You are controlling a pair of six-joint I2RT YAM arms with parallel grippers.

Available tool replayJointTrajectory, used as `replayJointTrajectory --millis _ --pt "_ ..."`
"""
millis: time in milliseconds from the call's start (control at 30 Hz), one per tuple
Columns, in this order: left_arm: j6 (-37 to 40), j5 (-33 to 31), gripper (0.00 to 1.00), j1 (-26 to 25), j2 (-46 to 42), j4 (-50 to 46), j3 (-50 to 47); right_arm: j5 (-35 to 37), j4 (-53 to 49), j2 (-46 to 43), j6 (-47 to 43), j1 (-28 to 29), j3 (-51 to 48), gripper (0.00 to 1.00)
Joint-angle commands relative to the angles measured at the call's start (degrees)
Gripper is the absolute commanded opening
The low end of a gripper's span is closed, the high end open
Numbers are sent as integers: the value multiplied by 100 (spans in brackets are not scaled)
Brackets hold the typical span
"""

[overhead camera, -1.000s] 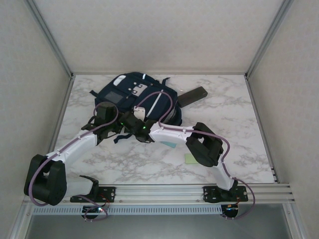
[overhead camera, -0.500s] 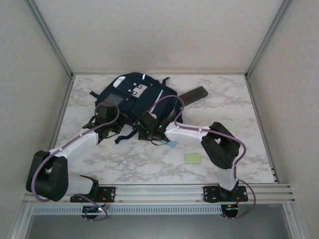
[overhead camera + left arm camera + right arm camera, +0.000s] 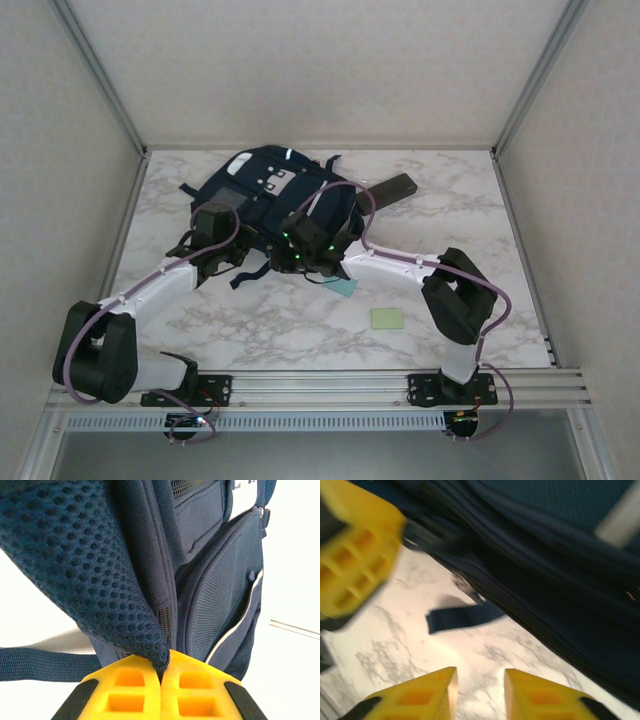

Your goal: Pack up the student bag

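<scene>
Shifted rightward, my right end effector (image 3: 479, 692) now stands parted, empty; large dark navy fabric backpack (image 3: 275, 185) lies just beyond it, far-centre on white marbled worktop (image 3: 480, 235), mesh edge clamped by my left end effector (image 3: 162, 680).

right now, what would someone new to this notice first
The dark navy student bag lies at the far middle of the marble table, both arms reaching to its near edge. The left gripper is shut on a fold of its mesh padding; the right gripper hangs open over the marble beside it. A small pale green card lies apart, toward the near right.
</scene>
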Motion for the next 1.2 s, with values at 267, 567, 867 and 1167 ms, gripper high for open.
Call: replayJointTrajectory --millis 267,567,867,1167 --pt "-468 361 0 -181 -770 307 158 1177 582 778 75 77 591 47" --pt "-743 423 0 -470 -925 407 -6 2391 -321 1499 351 180 1596 35" --pt "-675 173 0 -429 -994 404 -56 2670 -786 1589 363 235 1644 2" --pt "72 -315 0 86 -466 567 -79 462 -759 1043 186 -128 1212 0"
